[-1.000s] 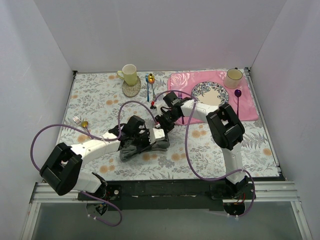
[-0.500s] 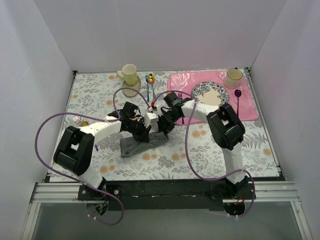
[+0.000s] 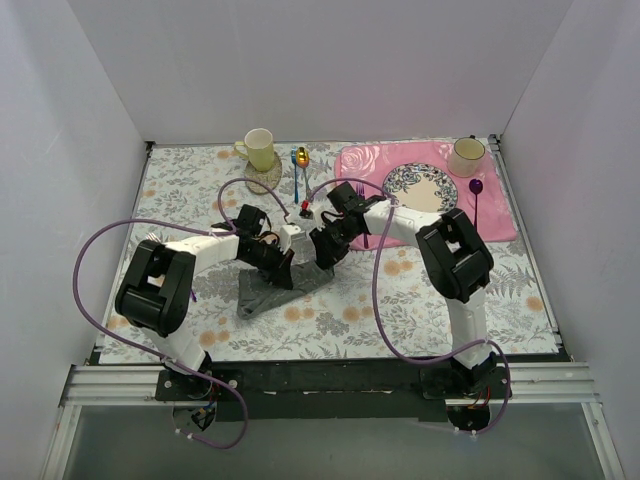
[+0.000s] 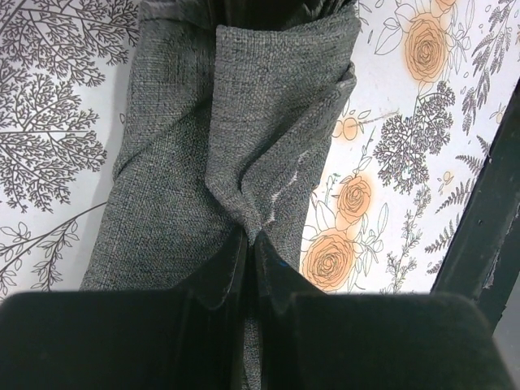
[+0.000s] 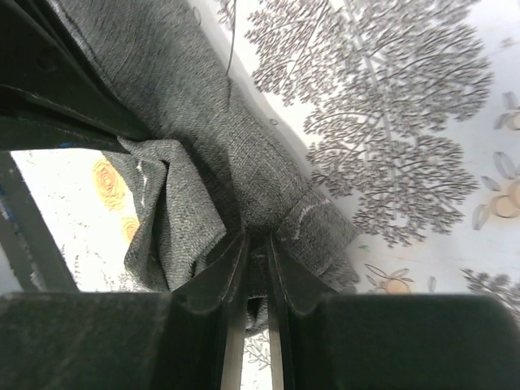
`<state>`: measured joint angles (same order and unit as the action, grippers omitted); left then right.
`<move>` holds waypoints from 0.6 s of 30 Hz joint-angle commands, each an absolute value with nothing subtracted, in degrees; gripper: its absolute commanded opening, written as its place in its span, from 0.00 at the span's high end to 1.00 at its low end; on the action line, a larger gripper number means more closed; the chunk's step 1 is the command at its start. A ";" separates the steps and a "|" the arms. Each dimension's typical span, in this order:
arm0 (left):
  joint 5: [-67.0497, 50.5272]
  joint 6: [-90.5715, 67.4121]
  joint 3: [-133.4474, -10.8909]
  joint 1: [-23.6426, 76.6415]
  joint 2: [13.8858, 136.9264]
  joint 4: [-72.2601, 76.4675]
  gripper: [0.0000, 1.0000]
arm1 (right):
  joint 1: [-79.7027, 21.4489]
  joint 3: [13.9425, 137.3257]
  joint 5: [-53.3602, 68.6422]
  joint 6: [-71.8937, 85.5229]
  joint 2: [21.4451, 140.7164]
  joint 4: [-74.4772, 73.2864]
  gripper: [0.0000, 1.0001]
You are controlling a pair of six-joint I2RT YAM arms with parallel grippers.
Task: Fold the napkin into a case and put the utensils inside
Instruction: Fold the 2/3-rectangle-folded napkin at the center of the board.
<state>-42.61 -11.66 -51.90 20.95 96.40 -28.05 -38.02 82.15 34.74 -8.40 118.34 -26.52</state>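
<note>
Both jaws are shut on bunched folds of the napkin (image 4: 244,122). The napkin lies on the table. Folding looks unfinished, and the utensils (image 3: 151,238) are not yet inside.

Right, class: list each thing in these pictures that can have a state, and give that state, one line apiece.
napkin, folded and bunched, pinched by both tools
left tool, shut on the napkin
right tool, shut on the napkin
yellow mug, upright
cream cup, upright on the pink mat
plate, flat on the pink mat
</note>
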 commanded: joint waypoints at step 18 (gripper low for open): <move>-45.17 -13.09 -54.58 19.42 102.04 -32.61 1.00 | -37.88 72.69 40.69 -7.82 103.36 -12.66 0.35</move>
<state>-45.98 -12.97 -53.78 19.62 100.40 -30.24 -37.95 73.30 36.01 -8.36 105.97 -14.96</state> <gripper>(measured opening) 0.031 0.538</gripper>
